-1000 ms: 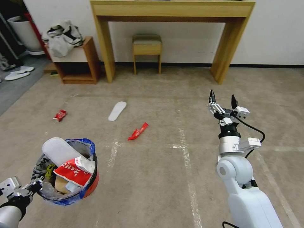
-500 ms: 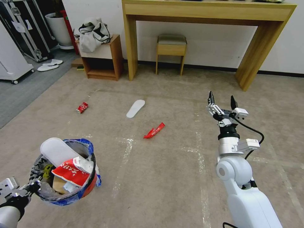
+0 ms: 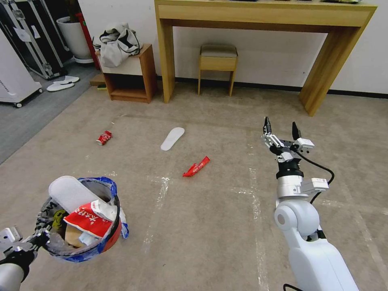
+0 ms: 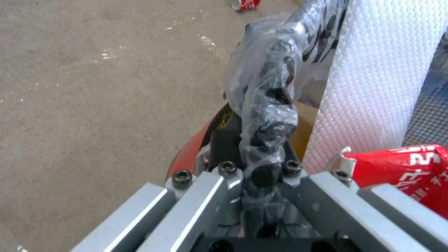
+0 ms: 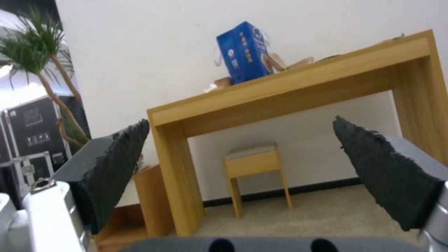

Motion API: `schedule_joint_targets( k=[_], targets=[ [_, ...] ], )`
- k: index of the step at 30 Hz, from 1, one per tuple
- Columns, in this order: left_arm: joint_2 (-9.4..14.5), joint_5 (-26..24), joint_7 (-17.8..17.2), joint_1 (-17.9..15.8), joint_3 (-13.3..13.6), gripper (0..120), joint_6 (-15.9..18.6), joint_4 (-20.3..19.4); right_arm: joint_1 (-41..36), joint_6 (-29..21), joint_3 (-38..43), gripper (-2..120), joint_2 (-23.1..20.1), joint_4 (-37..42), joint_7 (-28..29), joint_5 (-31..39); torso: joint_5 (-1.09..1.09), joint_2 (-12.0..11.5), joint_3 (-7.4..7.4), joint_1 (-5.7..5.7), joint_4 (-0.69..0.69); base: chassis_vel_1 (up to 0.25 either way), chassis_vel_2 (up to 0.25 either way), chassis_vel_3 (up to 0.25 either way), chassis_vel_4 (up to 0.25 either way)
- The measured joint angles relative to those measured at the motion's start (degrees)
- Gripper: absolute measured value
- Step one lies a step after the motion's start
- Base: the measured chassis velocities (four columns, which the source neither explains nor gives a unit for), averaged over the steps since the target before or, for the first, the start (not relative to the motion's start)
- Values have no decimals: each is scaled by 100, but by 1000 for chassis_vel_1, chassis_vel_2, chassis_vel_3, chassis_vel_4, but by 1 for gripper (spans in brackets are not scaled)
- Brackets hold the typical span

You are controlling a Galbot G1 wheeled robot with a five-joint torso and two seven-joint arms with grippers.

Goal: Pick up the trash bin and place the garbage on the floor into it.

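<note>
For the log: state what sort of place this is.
Probably a mock living room set up for robot trials: a carpeted floor crossed by tape lines, a wooden console table with a stool beneath, black equipment cases at the side.

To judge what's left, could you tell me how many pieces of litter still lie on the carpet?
3: a red can farthest left, a white slipper mid-floor, and a red wrapper nearest the right gripper. Smaller scraps may be hidden.
</note>
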Motion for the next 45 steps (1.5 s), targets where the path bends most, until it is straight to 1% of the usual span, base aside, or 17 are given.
schedule_joint_targets(
  k=[6,24,45],
  targets=[
    [30,-41,-23,-56,-19,1,-1,25,-7,59,43,100,0,-91,-160,-63,0,0,0,0,0,0,0,0,0],
    [80,-68,-37,-107,-40,1,-1,113,27,92,20,100,51,-189,-188,-88,0,0,0,0,0,0,0,0,0],
    [77,-68,-25,-112,-42,1,-16,171,-14,100,25,100,80,-226,-269,-128,0,1,-1,-1,0,-6,6,9,-7]
  ],
)
